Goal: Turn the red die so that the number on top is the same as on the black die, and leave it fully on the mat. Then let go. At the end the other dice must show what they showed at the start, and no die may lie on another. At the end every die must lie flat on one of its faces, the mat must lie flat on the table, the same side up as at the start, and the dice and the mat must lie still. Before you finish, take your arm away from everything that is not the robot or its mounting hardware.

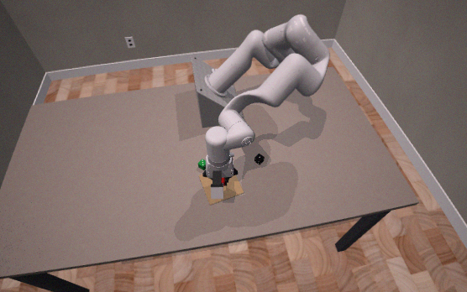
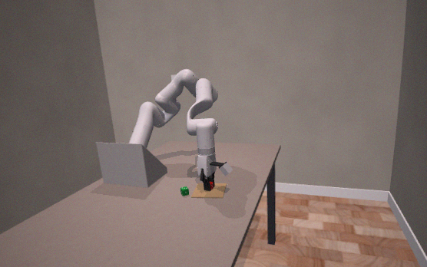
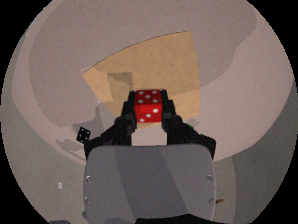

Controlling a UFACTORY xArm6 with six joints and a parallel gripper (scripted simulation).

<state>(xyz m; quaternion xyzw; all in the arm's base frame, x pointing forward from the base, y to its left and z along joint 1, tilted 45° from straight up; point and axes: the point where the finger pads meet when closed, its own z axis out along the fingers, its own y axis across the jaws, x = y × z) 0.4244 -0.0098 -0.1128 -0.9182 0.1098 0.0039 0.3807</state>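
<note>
My gripper point(image 1: 223, 181) point(image 2: 209, 186) point(image 3: 148, 98) is shut on the red die point(image 1: 223, 180) point(image 2: 210, 185) point(image 3: 148, 107) and holds it low over the tan mat point(image 1: 235, 190) point(image 2: 219, 191) point(image 3: 180, 70), at or just above its surface. In the wrist view the die's facing side shows several white pips. The black die point(image 1: 259, 159) point(image 3: 84, 133) lies on the table to the right of the mat. The green die point(image 1: 202, 164) point(image 2: 184, 190) lies on the table just off the mat's back left corner. The black die is hidden by the arm in the exterior view.
The arm's grey base block point(image 1: 207, 101) point(image 2: 123, 165) stands at the back of the table. The table's right edge point(image 2: 265, 180) runs close to the mat in the exterior view.
</note>
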